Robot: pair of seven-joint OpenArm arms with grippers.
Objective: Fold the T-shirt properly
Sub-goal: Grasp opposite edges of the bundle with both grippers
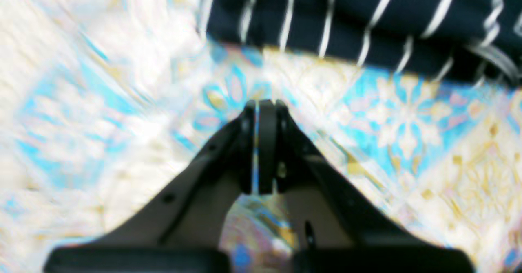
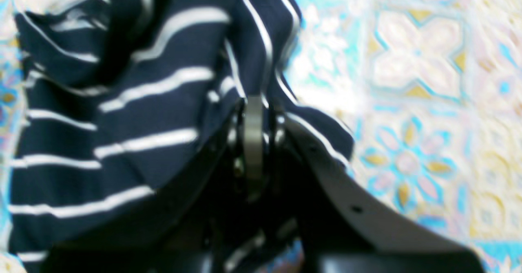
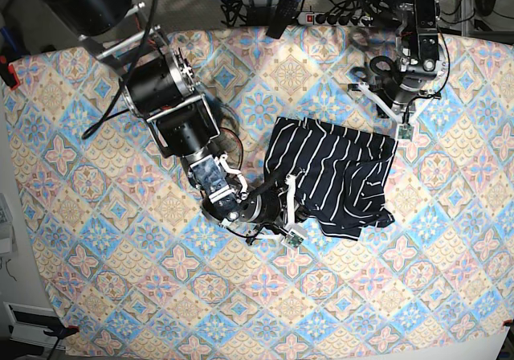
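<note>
In the overhead view, going from left to right, I am reaching my right arm (image 3: 173,107) down across the patterned cloth (image 3: 96,239) toward the middle of the table. My right gripper (image 3: 295,207) is at the near left edge of the T-shirt (image 3: 337,179), which is lying crumpled just ahead of it and spreading away to that view's right. In the right wrist view the gripper (image 2: 253,102) is showing its jaws drawn close together, with only a thin sliver between them, and the striped fabric (image 2: 122,122) is bunching up around the fingers (image 2: 253,138), draping over the one on that view's left side and running under the tips. I am pinching a fold of the shirt there, though blur is softening the exact contact.

Farther right in the overhead view, my left arm (image 3: 418,22) is coming in from the far edge, and my left gripper (image 3: 401,119) is sitting just off the shirt's far right corner. In the left wrist view this gripper (image 1: 261,106) is showing its jaws pressed together and holding nothing, with bare patterned cloth (image 1: 408,142) under and around the tips. The shirt's edge (image 1: 346,16) is lying ahead of the tips, apart from them.
</note>
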